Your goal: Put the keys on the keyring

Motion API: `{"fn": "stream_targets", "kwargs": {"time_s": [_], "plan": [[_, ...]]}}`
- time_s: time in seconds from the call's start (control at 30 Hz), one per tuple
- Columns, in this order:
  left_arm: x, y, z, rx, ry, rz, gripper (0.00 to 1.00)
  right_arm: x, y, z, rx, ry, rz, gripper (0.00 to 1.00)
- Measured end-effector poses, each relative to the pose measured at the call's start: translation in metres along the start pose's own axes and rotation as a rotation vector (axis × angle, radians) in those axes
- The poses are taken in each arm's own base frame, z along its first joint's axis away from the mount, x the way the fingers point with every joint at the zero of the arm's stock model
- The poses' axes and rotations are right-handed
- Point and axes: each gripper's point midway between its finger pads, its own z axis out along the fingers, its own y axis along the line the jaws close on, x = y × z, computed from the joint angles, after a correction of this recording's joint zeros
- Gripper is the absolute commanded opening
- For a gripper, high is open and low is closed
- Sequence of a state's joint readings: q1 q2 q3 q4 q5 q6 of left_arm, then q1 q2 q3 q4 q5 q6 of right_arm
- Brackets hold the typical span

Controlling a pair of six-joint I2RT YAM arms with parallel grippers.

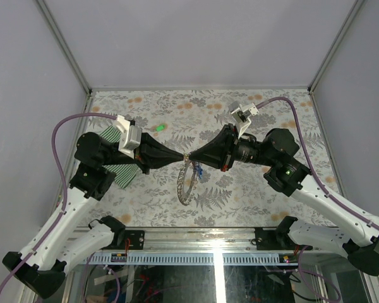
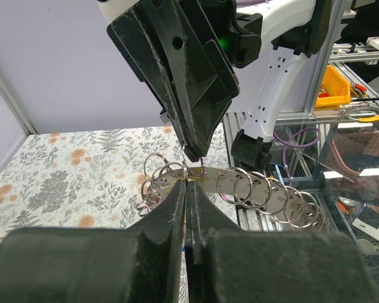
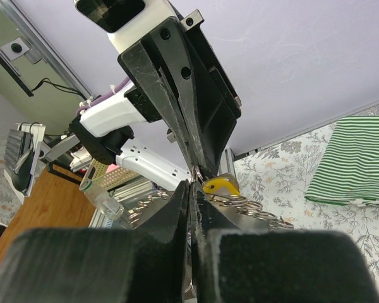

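Grey walls close around a flower-patterned table (image 1: 271, 208). Above its middle the two claws meet tip to tip. The left claw (image 1: 181, 157) comes in from 9 o'clock and the right claw (image 1: 192, 155) from 3 o'clock, so both are equally near the work.

Both claws are fully closed. The left claw pinches the keyring (image 1: 184, 188), a chain of thin metal rings. From the meeting point it hangs as a loop toward 6 o'clock, so its long axis runs from 12 to 6, across the line of the claws. The right claw presses in at the same spot. I cannot tell whether it grips a ring or a key.

A yellow key (image 3: 218, 186) sits just beside the tips, at about 3 o'clock in the right wrist view. A blue key (image 1: 198, 170) hangs on the loop at 5 o'clock from the tips. A green key (image 1: 159, 127) lies alone on the table at 10 o'clock, nearer the left arm, and I judge it is not yet threaded. A striped cloth (image 1: 123, 170) lies under the left arm.

I see no container on the table.
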State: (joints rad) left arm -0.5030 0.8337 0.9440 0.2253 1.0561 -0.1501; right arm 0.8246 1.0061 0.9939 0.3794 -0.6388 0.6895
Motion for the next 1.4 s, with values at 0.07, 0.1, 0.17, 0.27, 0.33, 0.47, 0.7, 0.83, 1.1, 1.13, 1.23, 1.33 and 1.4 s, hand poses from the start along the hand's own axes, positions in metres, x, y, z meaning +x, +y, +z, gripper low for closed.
{"fn": "stream_targets", "kwargs": {"time_s": [0.07, 0.1, 0.17, 0.27, 0.33, 0.47, 0.7, 0.83, 1.1, 1.13, 1.23, 1.33, 1.4], "plan": [[-0.0006, -0.0003, 0.0002, 0.003, 0.0, -0.002, 0.0, 0.0001, -0.0001, 0.0, 0.0, 0.0, 0.0, 0.0], [-0.0008, -0.0003, 0.0002, 0.003, 0.0, -0.002, 0.0, 0.0001, -0.0001, 0.0, 0.0, 0.0, 0.0, 0.0], [-0.0009, -0.0004, 0.0002, 0.003, 0.0, -0.003, 0.0, 0.0001, -0.0001, 0.0, 0.0, 0.0, 0.0, 0.0], [-0.0009, -0.0004, 0.0002, 0.003, 0.0, -0.004, 0.0, 0.0002, -0.0003, 0.0, 0.001, 0.0, 0.0, 0.0], [-0.0009, -0.0004, 0.0002, 0.003, 0.0, -0.004, 0.0, 0.0004, -0.0004, 0.0, 0.001, 0.0, 0.0, 0.0], [-0.0009, -0.0003, 0.0002, 0.002, 0.0, -0.004, 0.0, 0.0018, -0.0015, -0.0002, 0.003, 0.003, 0.002, 0.0], [-0.0009, -0.0003, 0.0002, 0.002, 0.0, -0.004, 0.0, 0.0044, -0.0032, -0.0005, 0.007, 0.007, 0.007, 0.0], [-0.0009, -0.0004, 0.0002, 0.002, 0.0, -0.005, 0.0, 0.0053, -0.0039, -0.0007, 0.009, 0.008, 0.008, 0.0], [-0.0003, 0.0002, 0.0014, 0.012, 0.005, -0.01, 0.0, 0.0037, -0.0054, -0.0019, 0.023, -0.006, 0.006, 0.0], [0.0002, -0.0002, 0.0016, 0.017, 0.008, -0.012, 0.0, 0.0043, -0.0055, -0.0025, 0.023, -0.006, 0.005, 0.0], [0.0004, -0.001, 0.0026, 0.034, 0.015, -0.017, 0.0, 0.0043, -0.0049, -0.0034, 0.022, -0.01, 0.002, 0.0], [0.0015, -0.0021, 0.003, 0.047, 0.022, -0.024, 0.0, 0.0038, -0.005, -0.0038, 0.024, -0.014, 0.002, 0.0], [0.0018, -0.0028, 0.0031, 0.053, 0.026, -0.026, 0.0, 0.0039, -0.0048, -0.0041, 0.024, -0.014, 0.002, 0.0]]}}
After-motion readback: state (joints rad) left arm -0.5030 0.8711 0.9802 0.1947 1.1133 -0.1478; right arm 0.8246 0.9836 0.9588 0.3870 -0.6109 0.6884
